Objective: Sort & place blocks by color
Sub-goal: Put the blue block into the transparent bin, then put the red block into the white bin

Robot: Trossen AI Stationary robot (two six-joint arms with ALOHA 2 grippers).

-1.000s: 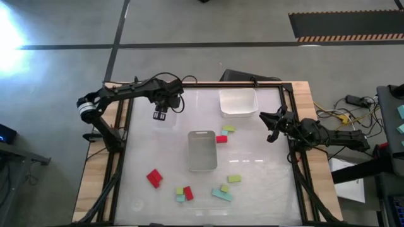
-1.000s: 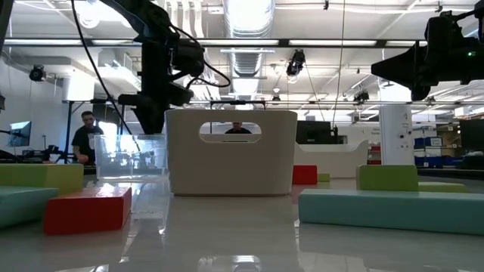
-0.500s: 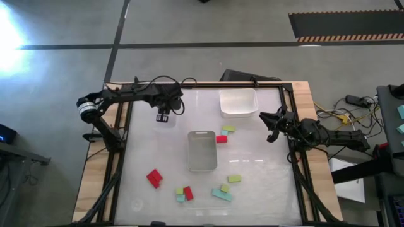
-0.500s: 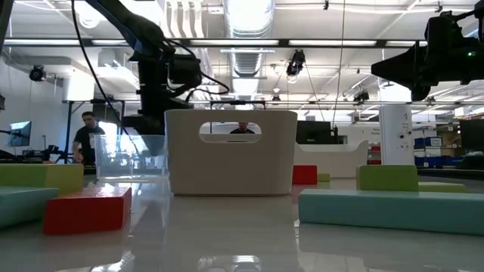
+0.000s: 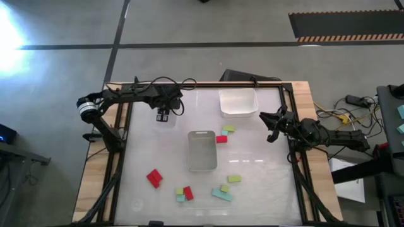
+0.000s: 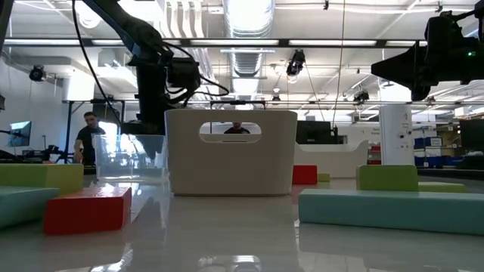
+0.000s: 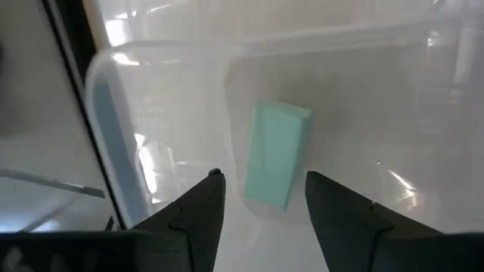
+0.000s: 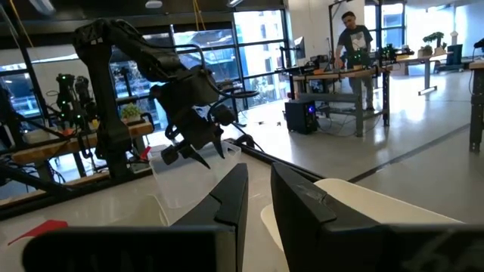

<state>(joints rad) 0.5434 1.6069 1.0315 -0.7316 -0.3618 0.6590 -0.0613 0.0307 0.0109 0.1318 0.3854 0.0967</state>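
**Bench and what rests on it**

The white bench (image 5: 265, 164) carries three containers: a grey-beige tray (image 5: 202, 150) at centre; a white bin (image 5: 238, 102) at the far edge; a clear bin (image 5: 165, 117) far left; red blocks (image 5: 154, 178), teal blocks (image 5: 221, 195) and yellow-green blocks (image 5: 234, 179) lie scattered, mostly along the near side.

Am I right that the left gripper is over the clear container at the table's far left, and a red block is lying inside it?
Not quite. The left gripper is over that clear container, fingers apart, but the block lying inside is a teal block, not red. The left wrist view shows it plainly.
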